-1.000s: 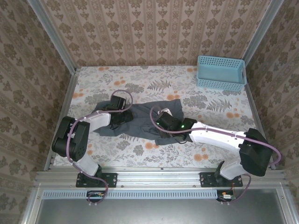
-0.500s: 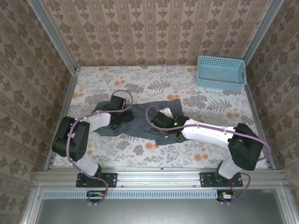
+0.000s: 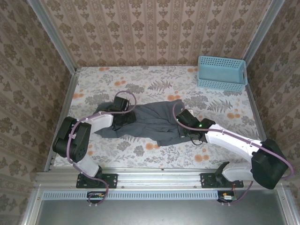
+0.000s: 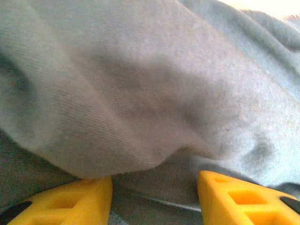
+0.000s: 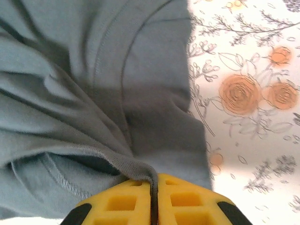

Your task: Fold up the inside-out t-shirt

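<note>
The inside-out t-shirt [image 3: 150,121] is a dark slate-grey heap stretched across the middle of the floral table. My right gripper [image 3: 183,128] holds its right edge. In the right wrist view the yellow fingers [image 5: 122,204] are pressed together on a folded hem of the t-shirt [image 5: 117,70]. My left gripper [image 3: 124,116] rests on the shirt's left part. In the left wrist view its fingers [image 4: 75,199] stand apart, with t-shirt fabric [image 4: 140,84] bulging over them and lying between them, not pinched.
A light blue perforated basket [image 3: 221,73] stands at the back right corner. Bare floral tabletop [image 3: 150,82] lies behind the shirt and to the right of the hem [image 5: 243,93]. Metal rails edge the table on both sides.
The right gripper has shut on the shirt's hem and drawn it to the right, spreading the cloth wider. The left arm has barely moved.
</note>
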`<state>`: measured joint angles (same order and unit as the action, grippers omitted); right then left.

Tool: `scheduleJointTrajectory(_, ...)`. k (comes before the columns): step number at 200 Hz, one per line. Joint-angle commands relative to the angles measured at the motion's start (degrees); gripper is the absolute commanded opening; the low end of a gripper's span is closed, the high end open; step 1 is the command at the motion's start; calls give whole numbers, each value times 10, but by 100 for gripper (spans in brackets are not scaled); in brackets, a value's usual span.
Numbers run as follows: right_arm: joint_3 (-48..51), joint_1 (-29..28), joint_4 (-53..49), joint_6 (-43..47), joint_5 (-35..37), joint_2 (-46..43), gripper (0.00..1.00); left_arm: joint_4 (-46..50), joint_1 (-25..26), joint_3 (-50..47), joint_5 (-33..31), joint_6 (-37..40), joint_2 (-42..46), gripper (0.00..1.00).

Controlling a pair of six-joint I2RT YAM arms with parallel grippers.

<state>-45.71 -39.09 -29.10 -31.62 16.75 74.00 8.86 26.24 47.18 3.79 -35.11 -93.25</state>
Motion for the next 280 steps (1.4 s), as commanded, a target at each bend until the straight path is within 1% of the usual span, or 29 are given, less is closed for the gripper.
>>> scheduleJointTrajectory(1, -65, 38, 41, 26, -29, 35, 12, 26, 21, 16, -5, 19, -6, 53)
scheduleJointTrajectory(14, -100, 62, 43, 40, -35, 54, 12, 26, 21, 17, -7, 20, -8, 54)
scheduleJointTrajectory(28, -140, 78, 34, 52, -34, 94, 12, 26, 21, 17, -7, 22, -11, 54)
scheduleJointTrajectory(46, -180, 100, 16, 53, -32, 137, 15, 24, 23, 15, -5, 24, -12, 55)
scheduleJointTrajectory(61, -192, 114, 12, 54, -36, 166, 17, 21, 27, 12, -6, 24, -9, 55)
scheduleJointTrajectory(75, -197, 116, 11, 65, -28, 187, 21, 18, 33, 8, -6, 25, -4, 57)
scheduleJointTrajectory(85, -198, 114, 7, 74, -24, 186, 26, 17, 38, 6, -9, 26, 1, 58)
scheduleJointTrajectory(90, -197, 112, 4, 78, -20, 182, 32, 17, 41, 6, -10, 27, 5, 58)
scheduleJointTrajectory(94, -196, 109, 1, 84, -15, 175, 39, 16, 44, 6, -12, 28, 7, 59)
scheduleJointTrajectory(100, -198, 105, -5, 90, -7, 167, 44, 16, 47, 4, -13, 29, 11, 59)
scheduleJointTrajectory(106, -202, 96, -12, 94, 7, 159, 47, 16, 51, 3, -15, 28, 15, 60)
scheduleJointTrajectory(110, -208, 87, -35, 96, 18, 151, 48, 15, 53, 2, -15, 27, 17, 60)
scheduleJointTrajectory(115, -211, 79, -44, 98, 25, 144, 48, 14, 55, 0, -15, 26, 20, 61)
scheduleJointTrajectory(139, -225, 4, -80, 99, 47, 109, 48, 13, 61, -8, -19, 18, 36, 62)
scheduleJointTrajectory(153, -223, -18, -90, 70, 19, 111, 48, 8, 62, -14, -21, 14, 44, 62)
scheduleJointTrajectory(170, -203, -20, -74, 34, -27, 131, 47, 2, 63, -22, -21, 11, 51, 63)
scheduleJointTrajectory(189, -191, -18, -50, 8, -31, 154, 45, 0, 64, -22, -19, 11, 53, 63)
scheduleJointTrajectory(222, -214, -11, -18, -2, -62, 207, 43, 4, 65, -22, -19, 14, 51, 64)
scheduleJointTrajectory(249, -240, -9, -25, 6, -54, 247, 38, -1, 65, -27, -19, 10, 51, 65)
scheduleJointTrajectory(280, -240, -7, -25, 5, -45, 266, 37, -7, 65, -35, -18, 5, 54, 65)
